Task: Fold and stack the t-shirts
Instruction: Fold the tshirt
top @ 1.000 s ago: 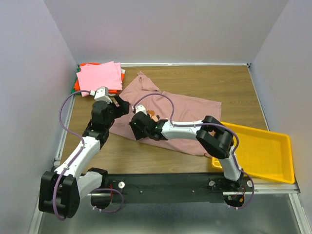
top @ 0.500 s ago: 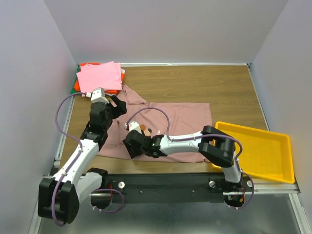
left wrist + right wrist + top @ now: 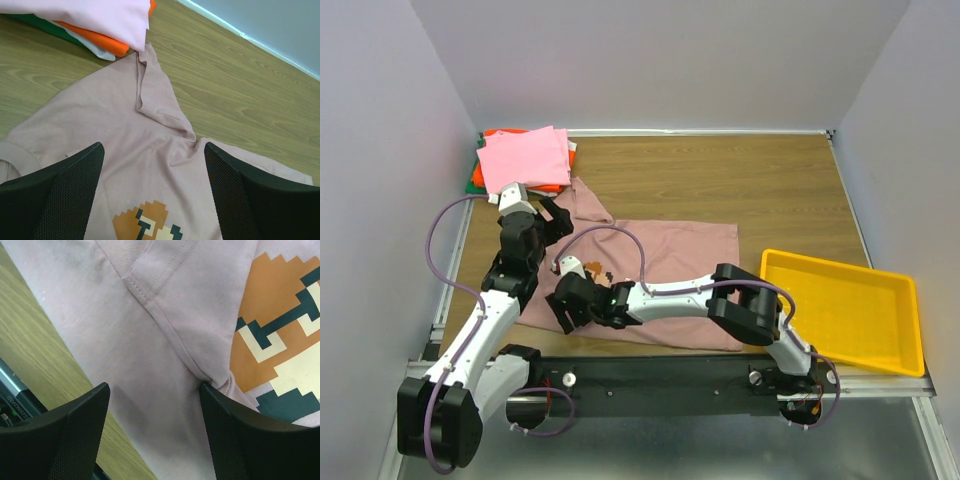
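At the far left corner of the table (image 3: 740, 170) sits the stack: pink tee (image 3: 525, 155) on top, orange tee (image 3: 495, 133) under it, green tee (image 3: 475, 182) showing at the left edge. The left wrist view has the same pile at its upper left, pink tee (image 3: 90, 15) over orange tee (image 3: 100, 40) over green tee (image 3: 50, 27)

Just near of the stack the left gripper (image 3: 558, 215) hangs over the mauve tee (image 3: 690, 250). Its jaws stand wide with nothing between them; from the wrist, the left gripper (image 3: 152, 165) frames bare cloth. Below it the mauve tee (image 3: 100, 115) lies spread, one sleeve (image 3: 155, 95) folded over on itself and reaching to the stack's edge, touching or nearly so. The print (image 3: 147, 225) shows at the bottom of that view

The mauve tee lies open across the left and middle of the table, sleeve (image 3: 588, 200) pointing to the far left, print (image 3: 606, 273) near its left part

The right gripper (image 3: 565, 308) is low over the tee's near left edge, the arm stretched across the cloth. In its wrist view the right gripper (image 3: 155, 390) is spread wide, clamping nothing; the mauve tee (image 3: 165, 300) lies under it with a seam (image 3: 165, 320) running between the fingers, and the cloth puckers against the right-hand finger (image 3: 235, 440). The print (image 3: 280, 335) is at the right, bare table (image 3: 30, 355) at the left

The tray (image 3: 840, 310) sits at the near right, just beside the tee's edge
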`<state>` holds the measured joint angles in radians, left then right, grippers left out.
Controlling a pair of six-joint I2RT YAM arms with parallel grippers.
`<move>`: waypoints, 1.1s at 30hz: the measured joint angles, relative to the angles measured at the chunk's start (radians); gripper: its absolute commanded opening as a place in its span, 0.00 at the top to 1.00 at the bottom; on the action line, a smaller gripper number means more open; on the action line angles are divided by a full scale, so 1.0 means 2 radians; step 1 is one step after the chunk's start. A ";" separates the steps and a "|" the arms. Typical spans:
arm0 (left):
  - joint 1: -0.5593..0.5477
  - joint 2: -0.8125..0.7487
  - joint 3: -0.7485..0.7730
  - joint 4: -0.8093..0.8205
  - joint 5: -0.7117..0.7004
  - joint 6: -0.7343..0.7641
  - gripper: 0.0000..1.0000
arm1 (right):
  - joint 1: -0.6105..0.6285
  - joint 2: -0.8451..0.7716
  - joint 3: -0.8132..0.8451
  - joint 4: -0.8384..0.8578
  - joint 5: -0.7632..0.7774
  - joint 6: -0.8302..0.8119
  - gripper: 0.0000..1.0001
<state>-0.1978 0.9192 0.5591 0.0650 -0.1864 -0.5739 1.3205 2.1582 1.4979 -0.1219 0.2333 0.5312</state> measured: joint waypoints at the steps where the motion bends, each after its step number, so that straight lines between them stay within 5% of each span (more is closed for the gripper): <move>1: 0.000 0.000 0.000 -0.001 -0.002 0.000 0.11 | 0.000 0.001 0.001 0.000 -0.001 -0.001 0.17; 6: 0.000 0.000 0.000 -0.005 -0.017 0.000 0.13 | 0.001 -0.014 -0.019 0.002 0.012 -0.004 0.07; 14: 0.000 -0.033 -0.005 -0.064 -0.085 -0.030 0.22 | -0.015 -0.138 -0.164 -0.032 0.087 0.002 0.04; 21: -0.014 -0.103 -0.015 -0.113 -0.159 -0.069 0.23 | -0.130 -0.203 -0.221 -0.037 0.118 -0.001 0.03; 33: -0.055 0.004 0.048 -0.240 -0.172 -0.105 0.29 | -0.299 -0.257 -0.230 -0.008 0.051 -0.022 0.03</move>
<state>-0.3069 0.9272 0.6552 -0.4152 -0.5308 -0.7849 0.7216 1.6444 1.0370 -0.1383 0.3351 0.4877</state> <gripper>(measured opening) 0.736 0.970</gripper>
